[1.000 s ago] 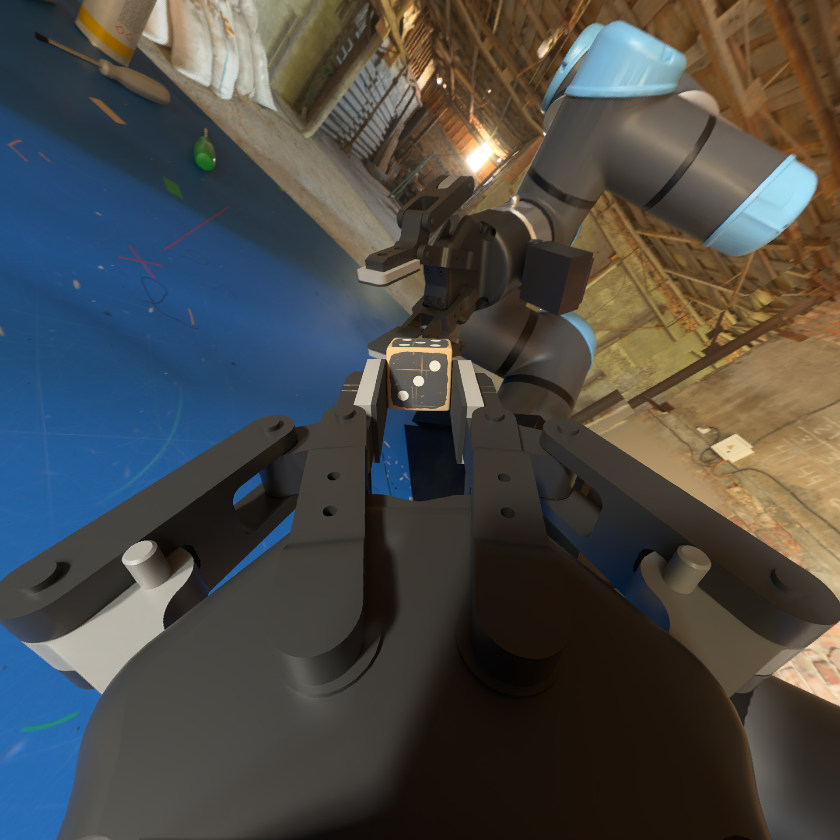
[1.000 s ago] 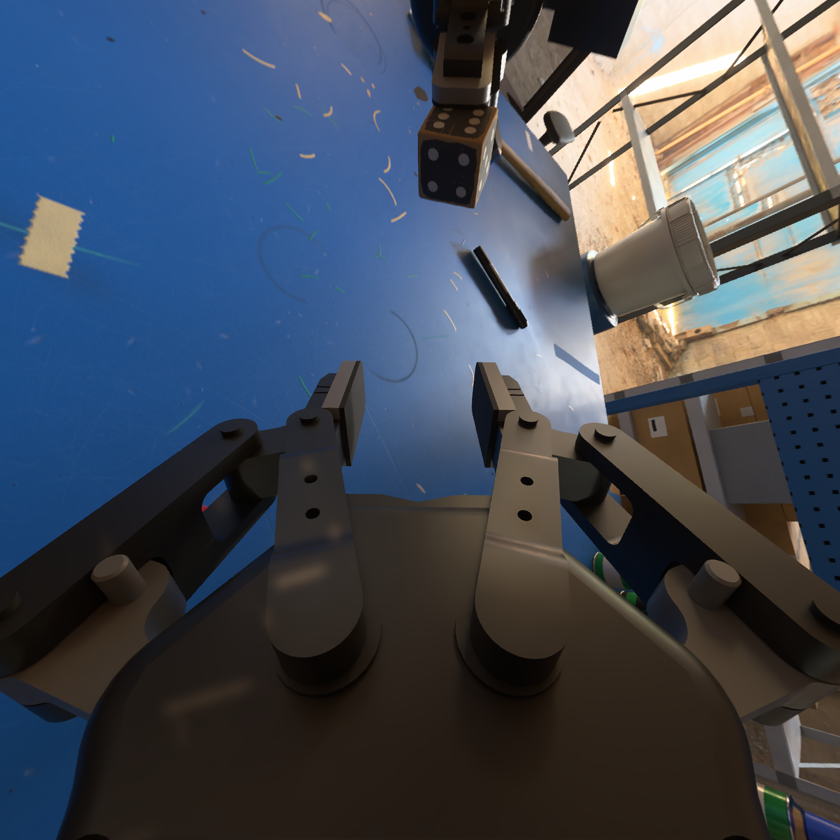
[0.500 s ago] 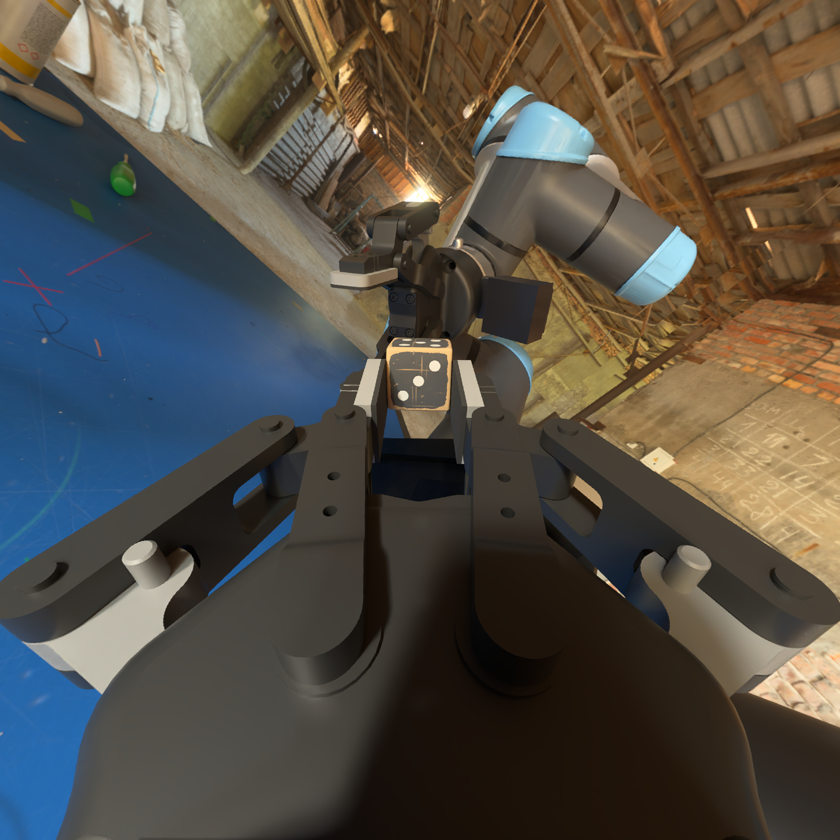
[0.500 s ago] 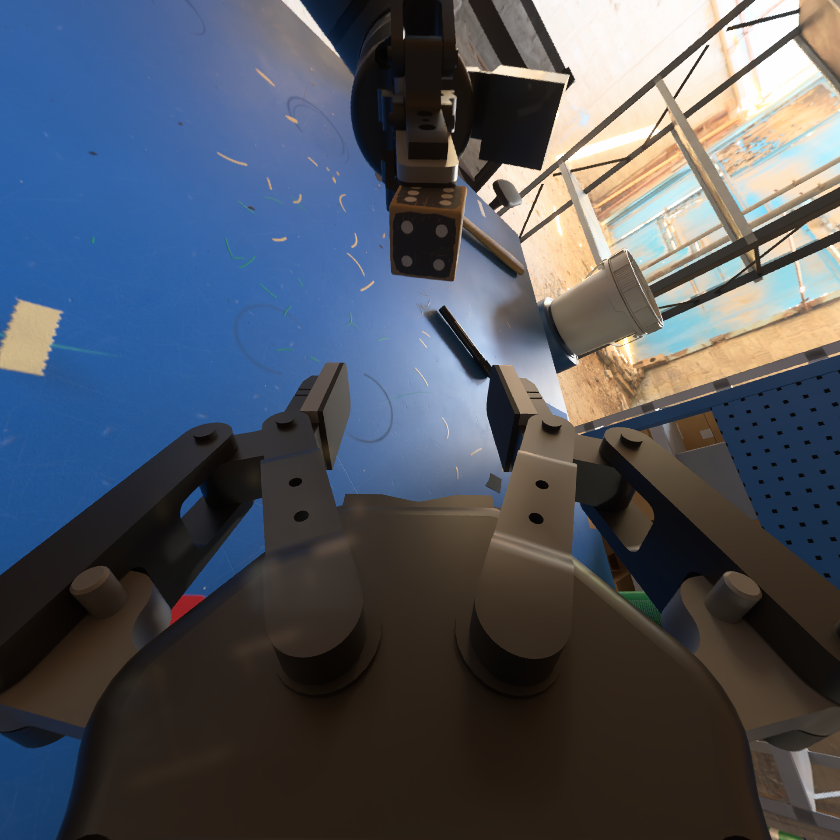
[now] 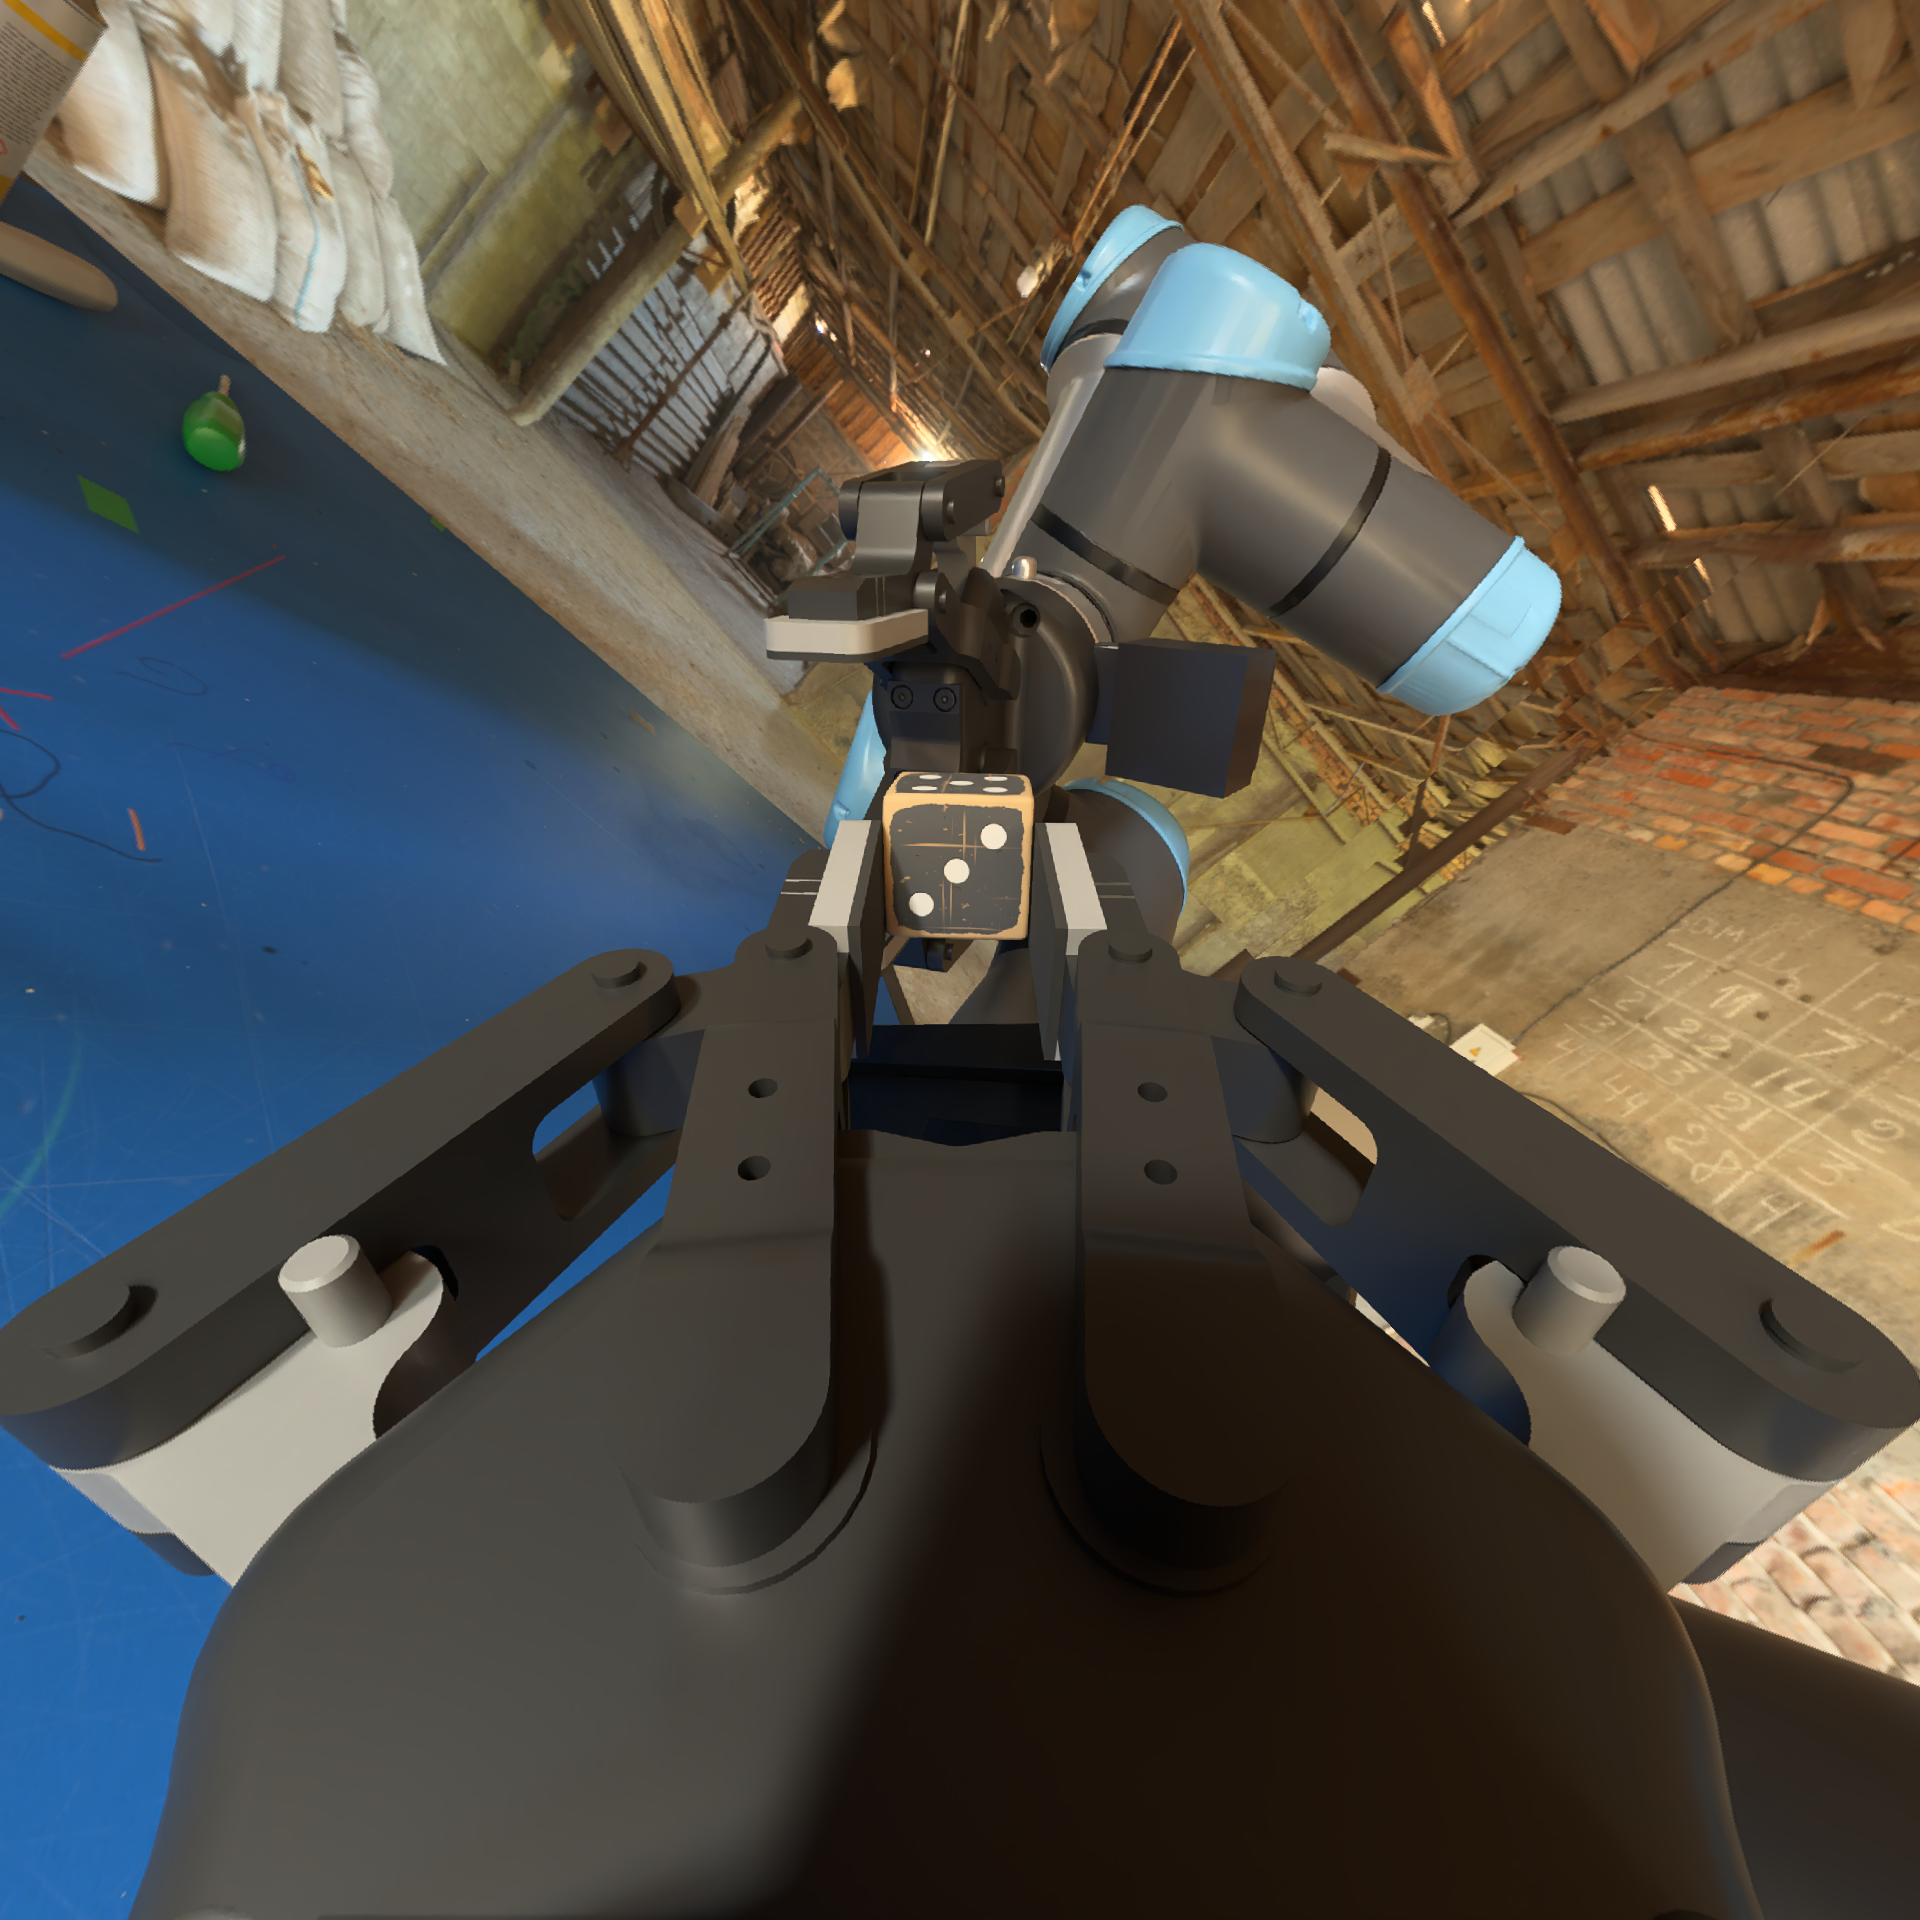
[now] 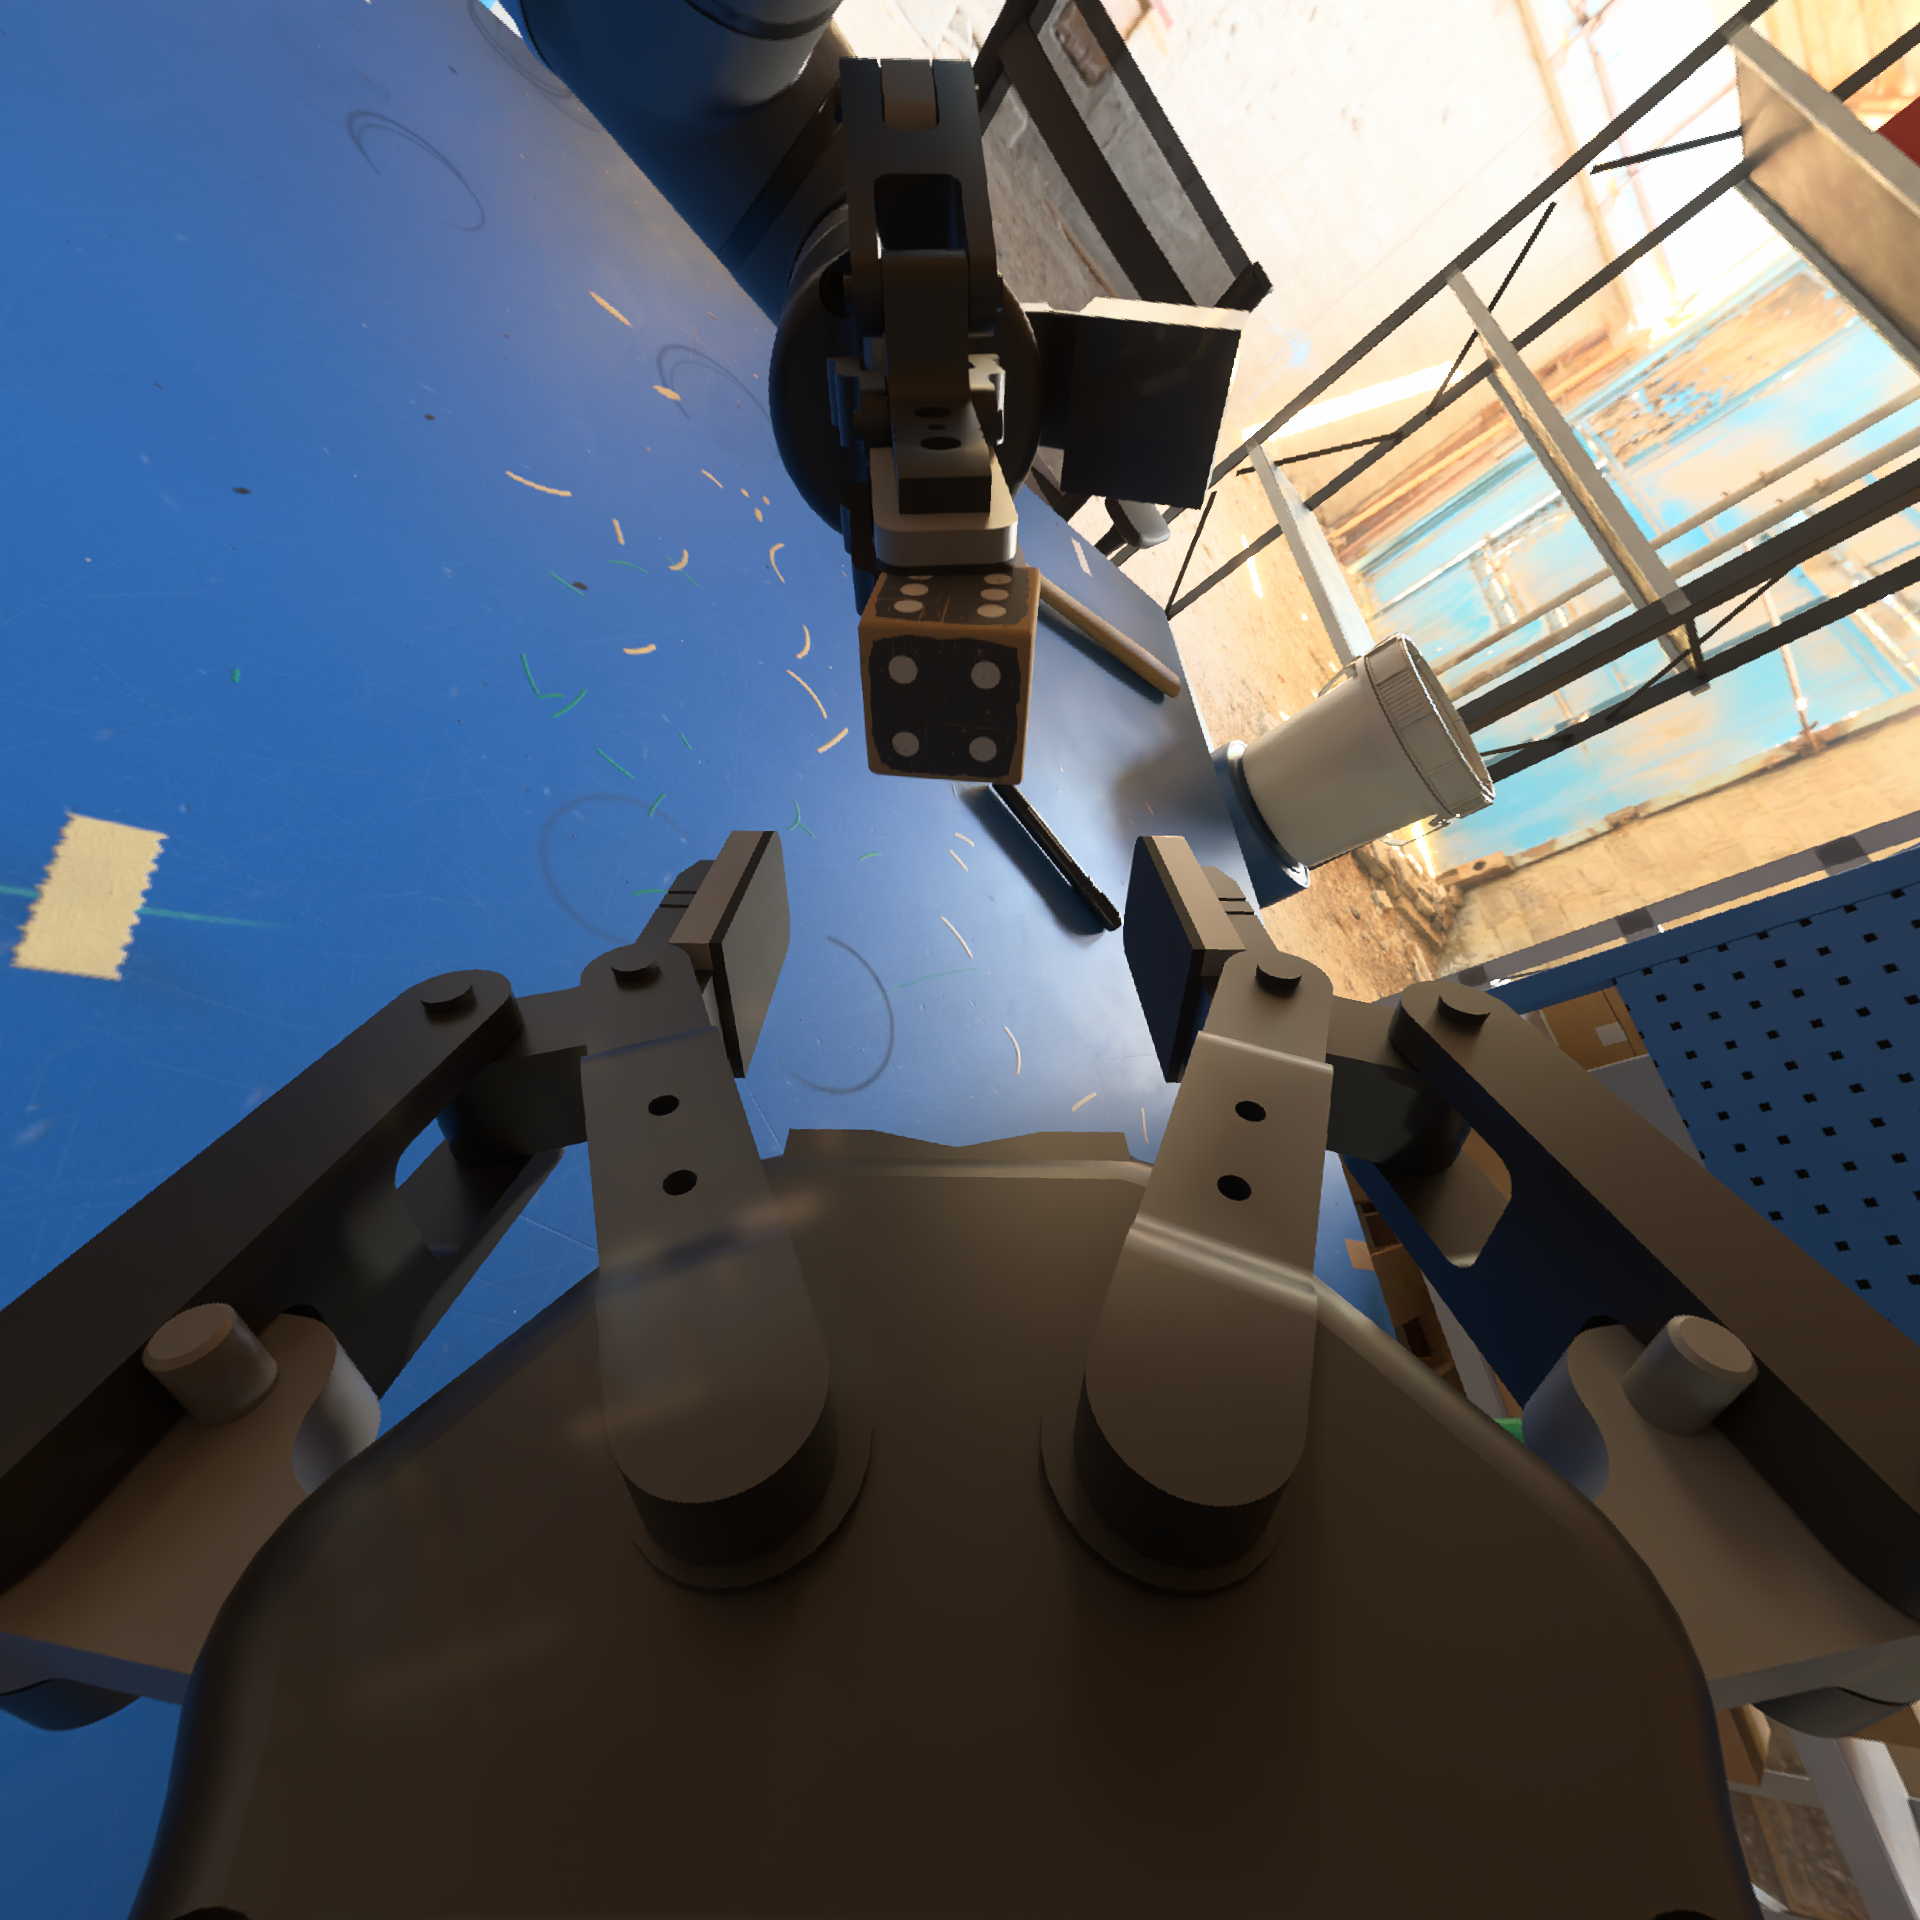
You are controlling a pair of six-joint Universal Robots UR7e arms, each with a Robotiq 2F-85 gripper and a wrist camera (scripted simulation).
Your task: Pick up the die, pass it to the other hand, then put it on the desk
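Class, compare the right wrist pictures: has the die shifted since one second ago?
Yes. The die, clamped in the left gripper, sits lower in the right wrist view, nearer the right gripper and almost over the black pen.

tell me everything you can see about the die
The black wooden die with white pips and worn tan edges is a scuffed cube held off the blue desk, clamped on two opposite sides by the left pincer. Three pips face the left wrist camera, four face the right one, and six show on an adjoining face. The open right pincer is short of it, not touching.
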